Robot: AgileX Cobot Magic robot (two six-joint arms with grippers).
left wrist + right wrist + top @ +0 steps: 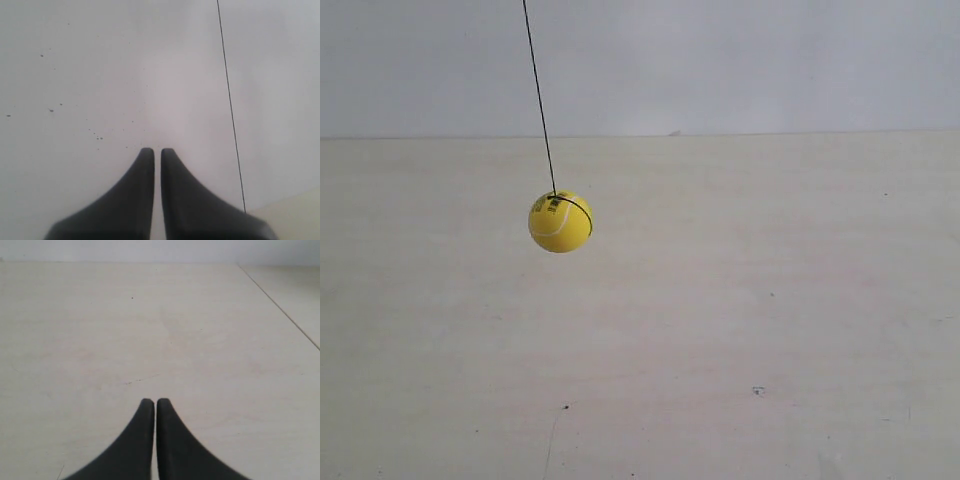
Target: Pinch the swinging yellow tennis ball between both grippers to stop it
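The yellow tennis ball (560, 221) hangs on its string (540, 95) above the table (770, 330), no arm near it. Our left gripper (157, 150) and right gripper (155, 401) hold nothing, jaws together. Probably mid-swing, the ball could glance off if we mistime the 2 wedges.

One yellow ball (560, 221). One thin dark string (539, 95), tied to it. One pale table (740, 300). Two grippers, one in each wrist view: the left gripper (157, 151) and the right gripper (155, 401). Each has two black pointed jaws, making four jaws in all.
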